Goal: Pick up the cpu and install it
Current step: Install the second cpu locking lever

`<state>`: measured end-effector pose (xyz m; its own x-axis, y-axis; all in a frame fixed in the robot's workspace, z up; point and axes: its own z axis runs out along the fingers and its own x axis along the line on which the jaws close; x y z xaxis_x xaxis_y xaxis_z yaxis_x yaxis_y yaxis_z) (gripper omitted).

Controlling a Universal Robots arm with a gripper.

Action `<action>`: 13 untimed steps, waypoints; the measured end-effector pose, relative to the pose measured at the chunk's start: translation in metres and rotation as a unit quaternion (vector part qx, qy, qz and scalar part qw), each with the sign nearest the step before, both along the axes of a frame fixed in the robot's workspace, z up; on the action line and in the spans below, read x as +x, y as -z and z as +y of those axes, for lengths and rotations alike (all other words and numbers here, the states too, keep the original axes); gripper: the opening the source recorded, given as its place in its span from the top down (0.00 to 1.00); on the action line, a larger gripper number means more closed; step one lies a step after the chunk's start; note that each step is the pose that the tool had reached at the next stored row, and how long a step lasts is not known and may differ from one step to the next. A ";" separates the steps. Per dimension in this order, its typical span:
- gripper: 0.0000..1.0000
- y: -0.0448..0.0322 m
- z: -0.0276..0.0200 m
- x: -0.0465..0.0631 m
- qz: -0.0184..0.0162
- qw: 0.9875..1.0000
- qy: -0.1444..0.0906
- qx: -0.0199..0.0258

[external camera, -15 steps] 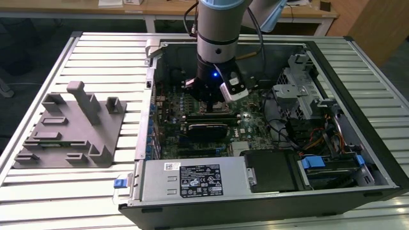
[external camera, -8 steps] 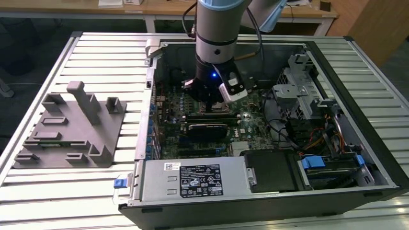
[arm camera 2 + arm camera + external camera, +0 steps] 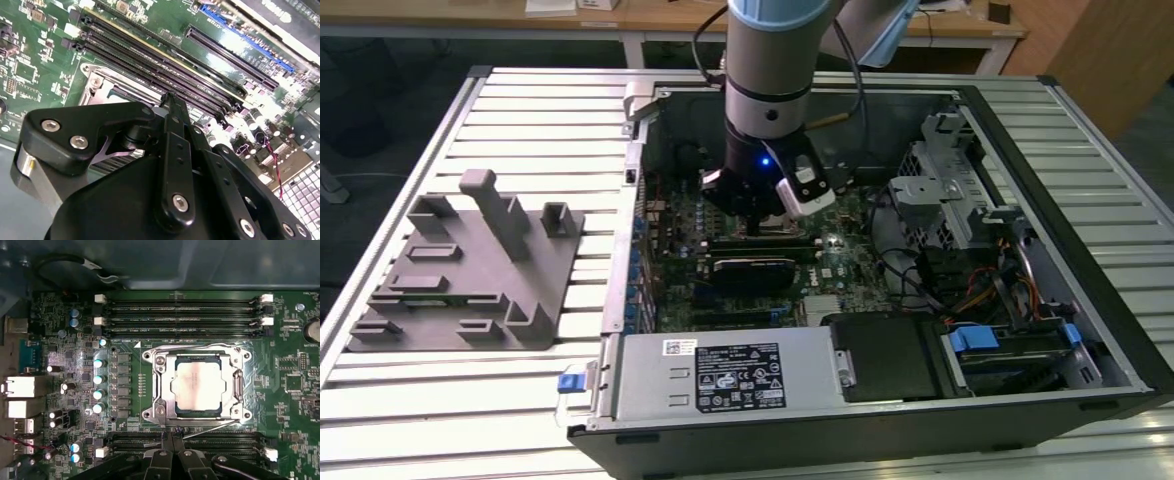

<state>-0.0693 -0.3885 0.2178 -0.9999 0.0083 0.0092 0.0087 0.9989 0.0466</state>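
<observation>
The cpu, a pale silvery square chip, lies flat in the metal-framed socket on the green motherboard in the first wrist view. My gripper hangs just beside the socket's edge, over the memory slots, with its black fingers closed together and nothing between them. In the second wrist view the gripper points down at the socket frame. In the exterior view the gripper reaches down into the open computer case, over the middle of the board.
The case walls surround the board. A drive cage and cables stand at the exterior view's right, and a power supply sits at the front. A grey plastic fixture with upright posts rests on the slatted table at the exterior view's left.
</observation>
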 end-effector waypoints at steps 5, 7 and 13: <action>0.89 0.0037 -0.0030 -0.001 0.000 1.000 -0.008 0.008; 0.89 0.0047 -0.0050 -0.003 0.000 1.000 -0.010 0.011; 0.89 0.0073 -0.0105 -0.007 0.000 1.000 -0.015 0.019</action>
